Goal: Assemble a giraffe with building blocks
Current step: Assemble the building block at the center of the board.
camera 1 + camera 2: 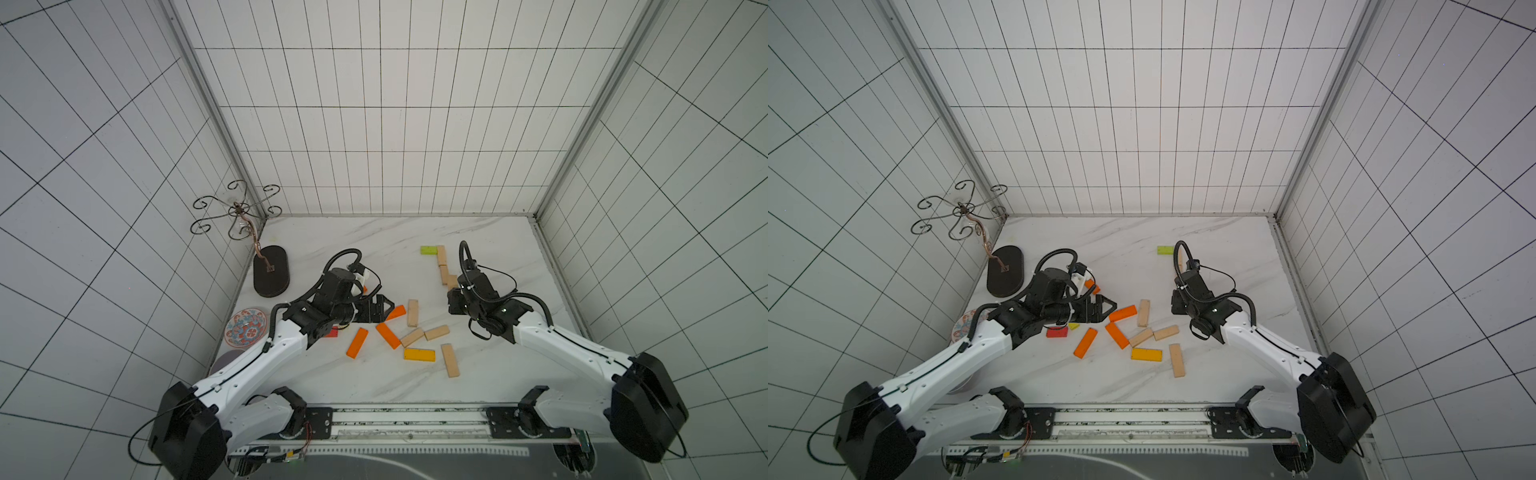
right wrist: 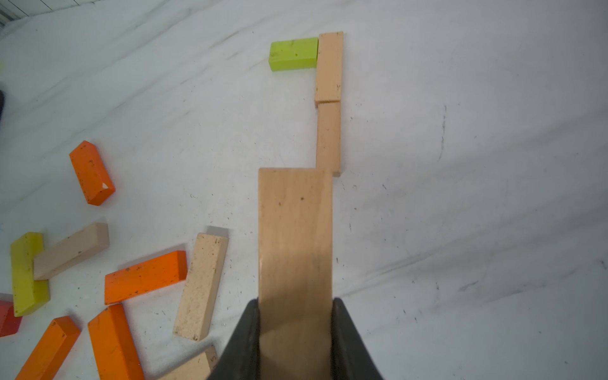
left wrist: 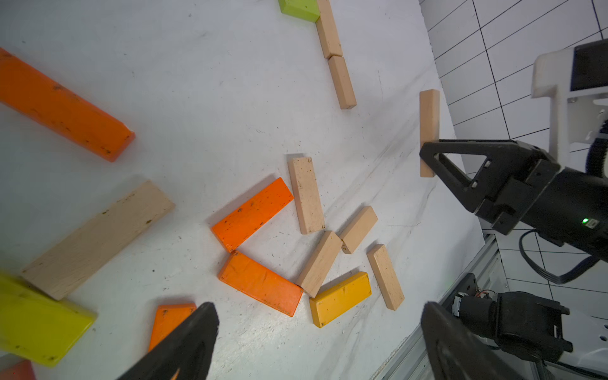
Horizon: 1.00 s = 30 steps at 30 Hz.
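A lime green block (image 1: 429, 249) lies at the far right of the table, against a line of two pale wood blocks (image 2: 329, 67) (image 2: 328, 135). My right gripper (image 2: 295, 316) is shut on another pale wood block (image 2: 295, 230). That block's far end reaches the near end of the line; whether they touch I cannot tell. The same held block (image 3: 429, 115) shows in the left wrist view. My left gripper (image 3: 319, 311) stands open over the loose pile, nothing between its fingers. The pile holds orange blocks (image 1: 357, 343) (image 1: 388, 335), wood blocks (image 1: 412, 313) (image 1: 450, 360) and a yellow block (image 1: 419, 354).
A dark oval stand base (image 1: 271, 271) with a wire stand sits at the back left, and a round patterned plate (image 1: 246, 326) lies in front of it. A red block (image 1: 1057, 331) lies under my left arm. Tiled walls close three sides; a metal rail (image 1: 411, 419) runs along the front.
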Motion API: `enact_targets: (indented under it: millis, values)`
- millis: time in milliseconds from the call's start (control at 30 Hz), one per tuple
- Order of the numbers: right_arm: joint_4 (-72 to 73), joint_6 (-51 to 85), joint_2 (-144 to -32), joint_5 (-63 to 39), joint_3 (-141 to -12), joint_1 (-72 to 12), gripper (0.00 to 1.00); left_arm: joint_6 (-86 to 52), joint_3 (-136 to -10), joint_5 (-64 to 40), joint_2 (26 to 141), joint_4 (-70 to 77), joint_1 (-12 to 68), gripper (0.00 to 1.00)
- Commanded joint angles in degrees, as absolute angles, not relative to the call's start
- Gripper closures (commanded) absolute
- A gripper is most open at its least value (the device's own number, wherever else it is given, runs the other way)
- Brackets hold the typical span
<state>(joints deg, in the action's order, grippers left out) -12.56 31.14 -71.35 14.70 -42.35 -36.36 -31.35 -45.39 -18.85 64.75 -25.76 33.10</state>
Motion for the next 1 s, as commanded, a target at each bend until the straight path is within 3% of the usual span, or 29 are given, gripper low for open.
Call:
enact_targets:
  millis: [0, 967]
  values:
    - [-9.41, 34.85, -72.97, 13.8, -37.43, -36.3, 0.98, -32.72, -45.66, -20.05, 67.4, -21.18, 34.83, 0.04]
    - [-1.3, 28.55, -90.41, 10.82, -38.13, -32.15, 0.84, -30.33, -44.47, -23.0, 73.5, -16.79, 32.28, 0.04]
